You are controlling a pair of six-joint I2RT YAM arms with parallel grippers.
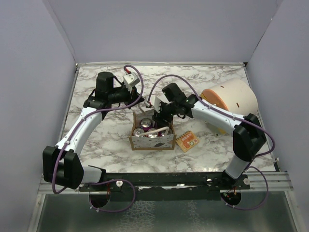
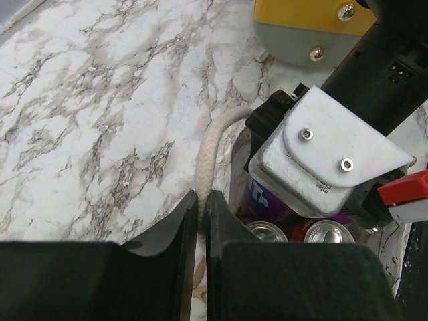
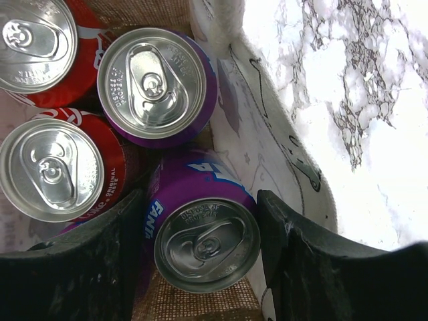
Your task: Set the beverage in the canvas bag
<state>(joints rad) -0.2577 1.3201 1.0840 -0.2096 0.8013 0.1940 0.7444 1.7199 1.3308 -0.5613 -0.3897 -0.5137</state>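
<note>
The tan canvas bag (image 1: 145, 142) stands mid-table with several cans inside. My right gripper (image 1: 157, 117) reaches down into it. In the right wrist view its jaws (image 3: 198, 207) close on a tilted purple Fanta can (image 3: 204, 244), which sits beside the bag's pale patterned wall (image 3: 267, 147) and over the woven floor. A second purple can (image 3: 154, 83) and two red cans (image 3: 50, 167) stand upright next to it. My left gripper (image 1: 140, 102) is at the bag's far rim. Its jaws (image 2: 200, 200) are shut on the white rope handle (image 2: 210, 147).
A small orange snack packet (image 1: 187, 141) lies just right of the bag. A large peach and orange cylinder (image 1: 229, 99) lies on its side at the back right. The right wrist's camera housing (image 2: 321, 160) hangs close over the bag in the left wrist view.
</note>
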